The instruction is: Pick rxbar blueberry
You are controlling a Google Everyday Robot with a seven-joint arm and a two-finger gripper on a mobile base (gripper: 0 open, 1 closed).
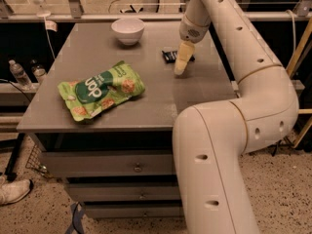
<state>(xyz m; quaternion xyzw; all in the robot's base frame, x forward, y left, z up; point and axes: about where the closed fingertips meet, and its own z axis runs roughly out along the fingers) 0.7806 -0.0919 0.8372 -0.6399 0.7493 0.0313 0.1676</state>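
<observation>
My gripper (181,65) hangs low over the table (92,43), far right, just near-side of the rxbar blueberry (168,56). I cannot tell if it is open. Closing here, I risk missing the bar or shoving it away.

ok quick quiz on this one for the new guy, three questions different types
1. True or false: the rxbar blueberry lies on top of the green bag.
2. Where is the gripper? A) over the green bag B) low over the table, right at the bar C) raised high above the table
3. Which item lies nearest the table's front edge?

Key:
1. False. The bar lies apart from the bag, toward the far right, to the right of the white bowl.
2. B
3. The green bag
</observation>
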